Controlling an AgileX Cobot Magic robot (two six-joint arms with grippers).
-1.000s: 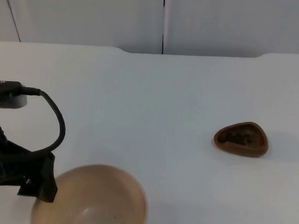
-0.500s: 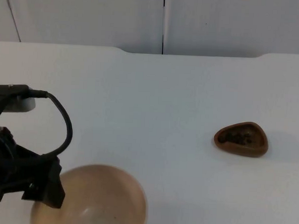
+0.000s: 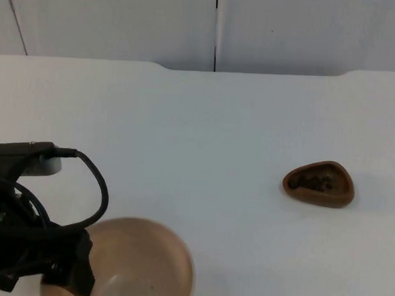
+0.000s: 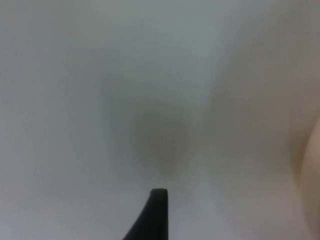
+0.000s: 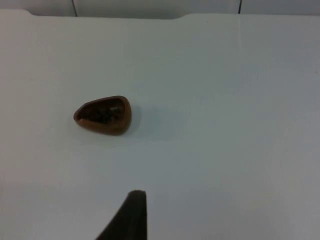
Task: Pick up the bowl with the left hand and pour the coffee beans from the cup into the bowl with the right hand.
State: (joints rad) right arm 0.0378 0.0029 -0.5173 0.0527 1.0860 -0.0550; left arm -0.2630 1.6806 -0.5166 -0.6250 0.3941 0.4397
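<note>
A wide beige bowl (image 3: 140, 267) stands at the table's front left, and nothing shows in the part of its inside that I can see. My left gripper (image 3: 71, 273) is low at the bowl's left rim, and the black arm covers that side of the bowl. In the left wrist view the bowl's pale edge (image 4: 312, 170) lies close beside the gripper. A small brown cup (image 3: 318, 183) with dark coffee beans inside sits on the right half of the table. My right gripper (image 5: 131, 215) waits above the table, well short of the cup (image 5: 103, 115).
The white table top (image 3: 204, 135) runs back to the grey partition wall (image 3: 216, 31). A wide stretch of bare table separates the bowl from the cup.
My left arm has moved toward the table's front and slightly right, closing on the bowl's left rim. Bowl and cup have stayed where they were.
</note>
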